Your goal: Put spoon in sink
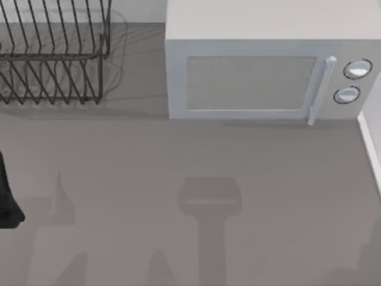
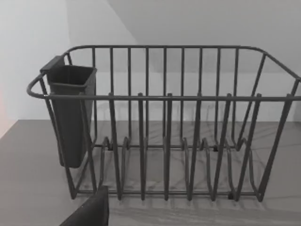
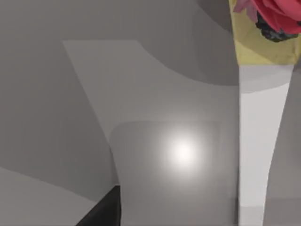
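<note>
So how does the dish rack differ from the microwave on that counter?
The rack is open dark wire that you can see through; the microwave is a solid pale box with a closed door. The rack sits at the top view's back left, the microwave back centre to right. The rack carries a dark cutlery cup on one end; the microwave has a handle and two round knobs. Both stand upright on the counter.

No text, label, brand, number or sign can be read anywhere: the microwave [image 1: 268,71] front and its two round knobs [image 1: 357,69] are blank (the yellow-and-red box [image 3: 263,33] carries a picture, no legible lettering).
</note>
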`<state>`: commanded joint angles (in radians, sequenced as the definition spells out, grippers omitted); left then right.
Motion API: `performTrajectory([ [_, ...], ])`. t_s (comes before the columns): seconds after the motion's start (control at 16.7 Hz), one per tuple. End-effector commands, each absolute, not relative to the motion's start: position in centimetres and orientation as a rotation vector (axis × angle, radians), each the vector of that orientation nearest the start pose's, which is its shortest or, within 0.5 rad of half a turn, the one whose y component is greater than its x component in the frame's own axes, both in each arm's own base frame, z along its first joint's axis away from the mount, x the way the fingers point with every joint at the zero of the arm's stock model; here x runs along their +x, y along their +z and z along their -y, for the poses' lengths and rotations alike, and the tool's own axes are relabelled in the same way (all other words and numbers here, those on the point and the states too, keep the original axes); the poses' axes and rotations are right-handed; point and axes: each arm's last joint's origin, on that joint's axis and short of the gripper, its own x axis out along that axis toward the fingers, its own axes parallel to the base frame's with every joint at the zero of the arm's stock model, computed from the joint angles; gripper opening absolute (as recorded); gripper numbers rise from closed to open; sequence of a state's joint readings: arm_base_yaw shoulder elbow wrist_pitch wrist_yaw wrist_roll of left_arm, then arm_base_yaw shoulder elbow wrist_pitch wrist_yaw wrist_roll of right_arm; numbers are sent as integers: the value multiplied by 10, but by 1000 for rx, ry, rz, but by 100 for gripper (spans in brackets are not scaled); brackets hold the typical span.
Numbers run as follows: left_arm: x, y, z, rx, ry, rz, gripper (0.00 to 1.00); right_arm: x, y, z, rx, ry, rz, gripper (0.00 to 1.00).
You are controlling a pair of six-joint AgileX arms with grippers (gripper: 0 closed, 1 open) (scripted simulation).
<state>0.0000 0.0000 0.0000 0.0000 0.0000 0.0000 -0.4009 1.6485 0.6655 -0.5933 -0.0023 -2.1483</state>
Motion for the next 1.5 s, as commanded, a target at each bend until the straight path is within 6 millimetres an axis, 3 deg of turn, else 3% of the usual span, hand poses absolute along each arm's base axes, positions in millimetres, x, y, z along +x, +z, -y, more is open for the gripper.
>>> performTrajectory([
  [0.24, 106, 160, 1, 0, 0, 0, 100, 213, 93, 90, -1334, 1344, -1119, 2],
  [0.72, 106, 160, 1, 0, 0, 0, 100, 213, 93, 90, -1334, 1344, -1119, 0],
  [0.78, 106, 160, 1, 0, 0, 0, 100, 214, 115, 89, -1342, 1300, -1158, 0],
  [1.02, 106, 160, 1, 0, 0, 0, 100, 218, 132, 93, -1343, 1290, -1159, 0],
  [1.5, 106, 160, 1, 0, 0, 0, 100, 214, 211, 90, -1338, 1306, -1159, 0],
])
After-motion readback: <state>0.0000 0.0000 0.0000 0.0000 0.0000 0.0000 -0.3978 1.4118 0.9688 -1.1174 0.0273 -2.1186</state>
